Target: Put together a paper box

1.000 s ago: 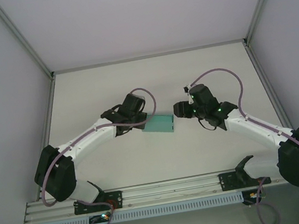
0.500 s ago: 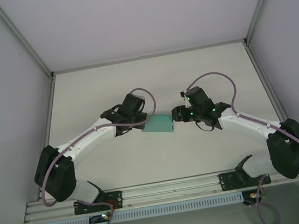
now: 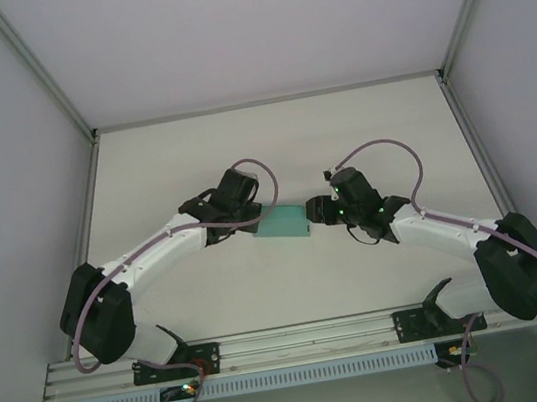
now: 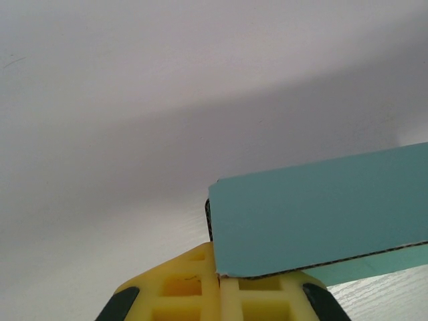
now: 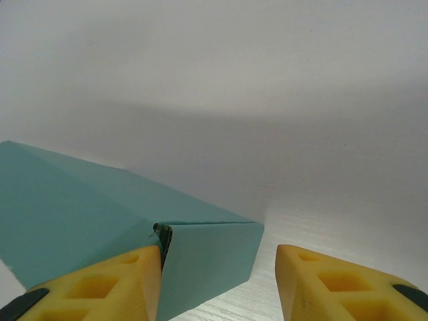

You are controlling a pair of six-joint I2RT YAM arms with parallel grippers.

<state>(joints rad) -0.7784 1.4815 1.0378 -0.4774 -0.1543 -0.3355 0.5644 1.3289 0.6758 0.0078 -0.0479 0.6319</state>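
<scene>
Left fingers (image 4: 175, 294) pinch one end of the paper box (image 3: 283, 223) at the middle of the worktop (image 3: 270, 140); my right fingers (image 5: 334, 281) are spread around its other end, one touching the card.

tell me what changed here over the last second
The right gripper moved down and slightly left and closed the gap to the paper box. Its open fingers now sit at the box's right end, one finger against the end flap. The left gripper kept its grip on the box's left end, and the box hardly shifted.
</scene>
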